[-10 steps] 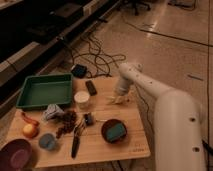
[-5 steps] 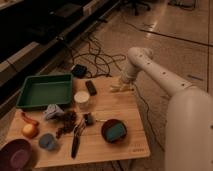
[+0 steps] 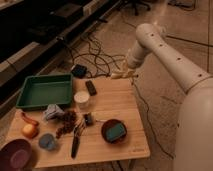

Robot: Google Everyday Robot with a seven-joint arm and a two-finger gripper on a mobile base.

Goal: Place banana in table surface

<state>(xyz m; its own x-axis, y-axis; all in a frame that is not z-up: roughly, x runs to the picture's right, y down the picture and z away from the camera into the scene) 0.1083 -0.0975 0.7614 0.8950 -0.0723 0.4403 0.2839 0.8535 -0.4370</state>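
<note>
Yellow and pale, the banana (image 3: 117, 76) shows as a small streak at the tip of my claw (image 3: 125, 73), beyond the white cup (image 3: 81, 99) and to its right, at the far edge of the table (image 3: 125, 112); it hangs well clear of the wood; I judge the carrying not yet done, since the fruit is in the air and not in the green tray (image 3: 42, 92) left of the cup, nor among the clutter in front of the cup; what is left, as I read it, is to bring the banana down, let go of it, and draw my arm away; the claw itself points down at that far rim beyond the cup, with the banana at or against its tip; how wide it stands I cannot tell, for pale fruit and pale claw run together; but I do grip the banana; the small black box (image 3: 91, 87) just behind the cup lies apart from my claw.
</note>
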